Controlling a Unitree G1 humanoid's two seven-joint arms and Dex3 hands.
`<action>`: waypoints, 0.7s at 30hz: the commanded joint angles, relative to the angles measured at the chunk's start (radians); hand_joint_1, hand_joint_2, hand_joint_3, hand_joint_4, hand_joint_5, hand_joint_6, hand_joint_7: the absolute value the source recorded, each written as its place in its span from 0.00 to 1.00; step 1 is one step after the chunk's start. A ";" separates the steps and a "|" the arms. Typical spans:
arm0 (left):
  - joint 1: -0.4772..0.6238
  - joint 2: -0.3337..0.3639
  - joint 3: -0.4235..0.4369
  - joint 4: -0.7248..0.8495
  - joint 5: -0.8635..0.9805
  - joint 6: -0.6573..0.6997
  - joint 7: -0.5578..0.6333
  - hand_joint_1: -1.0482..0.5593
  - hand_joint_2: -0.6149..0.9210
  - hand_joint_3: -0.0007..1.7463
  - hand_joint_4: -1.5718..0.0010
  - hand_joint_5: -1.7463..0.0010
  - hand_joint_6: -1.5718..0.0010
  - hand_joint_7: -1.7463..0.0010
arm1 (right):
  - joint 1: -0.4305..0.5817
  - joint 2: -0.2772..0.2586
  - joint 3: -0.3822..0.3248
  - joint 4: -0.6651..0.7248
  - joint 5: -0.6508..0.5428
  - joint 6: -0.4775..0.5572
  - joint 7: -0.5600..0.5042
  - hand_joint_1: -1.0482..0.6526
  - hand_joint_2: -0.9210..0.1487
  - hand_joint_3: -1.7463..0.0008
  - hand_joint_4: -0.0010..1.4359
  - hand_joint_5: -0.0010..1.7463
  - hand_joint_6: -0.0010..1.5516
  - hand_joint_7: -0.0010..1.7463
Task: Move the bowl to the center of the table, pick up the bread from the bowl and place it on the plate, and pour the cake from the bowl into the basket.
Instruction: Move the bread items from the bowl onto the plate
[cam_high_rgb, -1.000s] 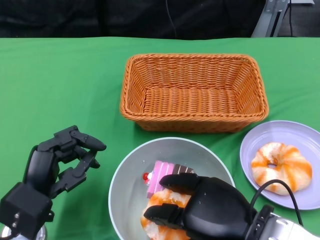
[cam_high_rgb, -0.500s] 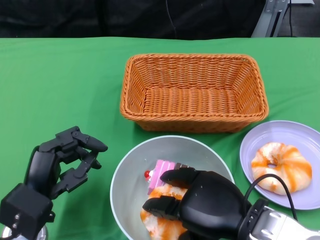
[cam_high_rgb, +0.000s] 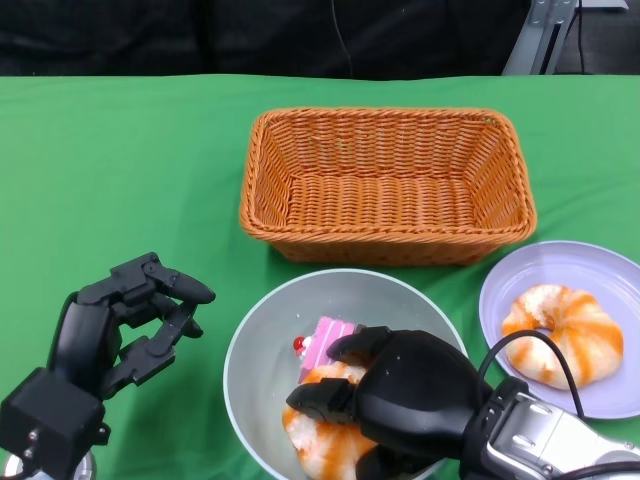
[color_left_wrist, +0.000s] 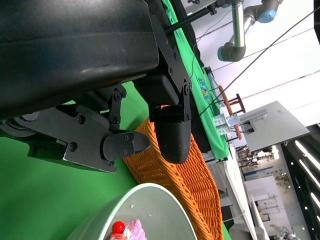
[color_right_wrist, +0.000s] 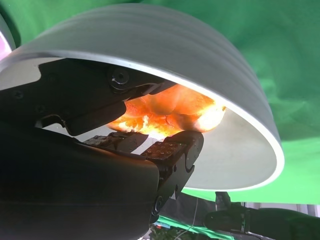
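Two hands: both in view, only one engaged.
Right hand: inside the bowl, fingers open over and under the bread; the right wrist view shows the bread between finger and thumb, but it is not yet gripped.
Left hand: hovers over the worktop beside the bowl, fingers curled but apart, holding nothing.
Bread: glazed, orange-striped, low in the near half of the bowl, touching the cake. Judged light, soft and easily crushed, with a glaze that may be sticky or slick. Best held across its body with moderate pressure.
Cake: pink slice with a cherry, just behind the bread; judged fragile, liable to be dragged if the bread lifts carelessly.
Plate: at the right, already carrying one similar bread.
Basket: beyond the bowl, nothing seen in it.
Change over the last second: right hand fingers have moved slightly lower around the bread and the wrist has drawn nearer the camera; the bowl has shifted slightly; left hand unchanged.
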 joint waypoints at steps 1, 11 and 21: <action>0.002 0.007 0.002 -0.004 -0.010 -0.005 0.001 0.66 0.96 0.30 0.51 0.21 0.48 0.41 | 0.001 -0.013 0.005 0.052 0.003 0.020 0.017 0.22 0.00 0.95 0.38 0.02 0.33 0.00; 0.001 0.007 0.002 0.000 -0.012 -0.005 0.000 0.66 0.94 0.32 0.51 0.22 0.48 0.41 | -0.001 -0.007 -0.007 0.107 0.070 -0.016 -0.061 0.30 0.00 0.97 0.47 0.04 0.36 0.01; 0.001 0.005 0.003 0.003 -0.001 -0.012 0.013 0.67 0.93 0.35 0.51 0.22 0.48 0.41 | -0.050 0.019 0.006 0.303 0.130 -0.145 -0.307 0.46 0.00 0.95 0.69 0.27 0.60 0.06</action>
